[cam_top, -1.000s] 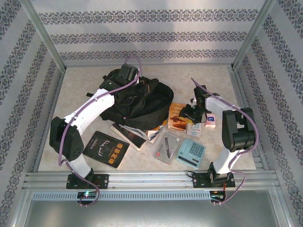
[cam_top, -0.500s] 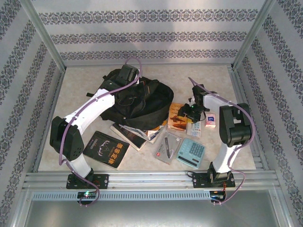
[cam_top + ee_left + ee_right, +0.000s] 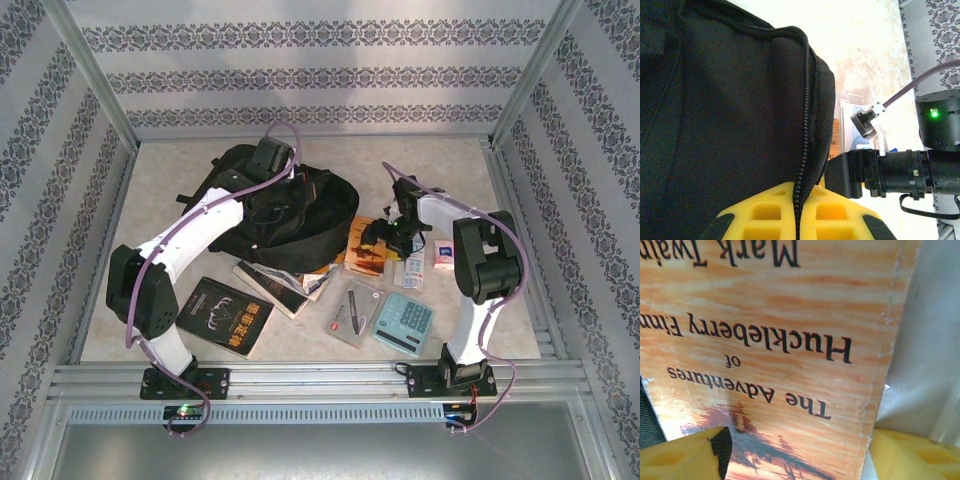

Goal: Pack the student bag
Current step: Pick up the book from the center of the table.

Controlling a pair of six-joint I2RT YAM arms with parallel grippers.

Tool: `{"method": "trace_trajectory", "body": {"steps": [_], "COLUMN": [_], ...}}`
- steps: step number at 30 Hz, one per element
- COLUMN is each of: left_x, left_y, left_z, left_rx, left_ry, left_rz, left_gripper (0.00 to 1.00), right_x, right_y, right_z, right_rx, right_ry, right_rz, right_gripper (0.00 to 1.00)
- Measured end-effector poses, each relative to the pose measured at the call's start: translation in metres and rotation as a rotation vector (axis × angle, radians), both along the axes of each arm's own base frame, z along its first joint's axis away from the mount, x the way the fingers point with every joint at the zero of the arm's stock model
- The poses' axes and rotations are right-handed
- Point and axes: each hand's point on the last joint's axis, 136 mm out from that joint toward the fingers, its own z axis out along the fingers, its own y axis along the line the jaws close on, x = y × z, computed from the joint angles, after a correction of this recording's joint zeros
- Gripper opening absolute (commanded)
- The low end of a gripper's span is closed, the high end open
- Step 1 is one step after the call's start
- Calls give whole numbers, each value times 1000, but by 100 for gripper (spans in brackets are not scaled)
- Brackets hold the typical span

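Observation:
The student bag (image 3: 300, 215), a large black backpack, lies at the table's middle left. My left gripper (image 3: 268, 203) sits on its top. In the left wrist view the yellow fingers (image 3: 765, 212) are shut on the bag's zipper edge (image 3: 802, 150). An orange book (image 3: 364, 250), "The Adventures of Huckleberry Finn" (image 3: 780, 340), lies just right of the bag. My right gripper (image 3: 382, 232) hovers low over it. Its jaws stand wide, one finger (image 3: 685, 455) over the cover and the other beyond the book's edge.
A black-covered book (image 3: 225, 315) lies front left. More books (image 3: 285, 285) stick out from under the bag. A grey case with a pen (image 3: 350, 310), a blue calculator (image 3: 404, 322) and a white-and-pink packet (image 3: 445, 253) lie to the right. Patterned walls enclose the table.
My right arm has swung left toward the bag and its jaws have widened. The orange book has shifted slightly left. The left arm has not moved.

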Motion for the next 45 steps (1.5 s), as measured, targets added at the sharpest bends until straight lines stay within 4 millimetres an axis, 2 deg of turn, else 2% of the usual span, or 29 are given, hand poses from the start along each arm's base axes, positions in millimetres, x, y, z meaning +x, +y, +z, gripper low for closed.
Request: {"method": "trace_trajectory", "body": {"steps": [7,10,12,16,19,22,30,37,41,45], "left_x": [-3,-3,-3,-2,-1,0,1,0,0,-1], "left_y": [-2,-4,-4,-3,-2,-2,2,6,6,7], "left_z": [-10,-13,-16,-19,-21,-21,-25,-32,-33,-34], "left_rx": [-15,-20,-18,-14,-13,-13,1,13,13,15], "left_ry": [32,44,49,56,59,58,60,72,72,76], "left_rz": [-2,-3,-2,0,4,5,17,28,28,29], "left_gripper": [0,0,0,0,0,0,0,0,0,0], "right_x": [5,11,17,28,29,27,29,28,32,38], "right_y": [2,13,20,30,35,40,58,85,91,95], "right_z": [9,15,25,56,78,90,84,97,104,99], "right_rx": [136,229,286,387,453,511,600,643,664,654], "right_ry": [-17,-38,-56,-127,-181,-207,-202,-251,-278,-274], "right_rz": [-117,-160,-178,-193,-195,-196,-204,-144,-135,-131], "right_gripper": [72,70,68,67,66,66,69,69,70,68]}}
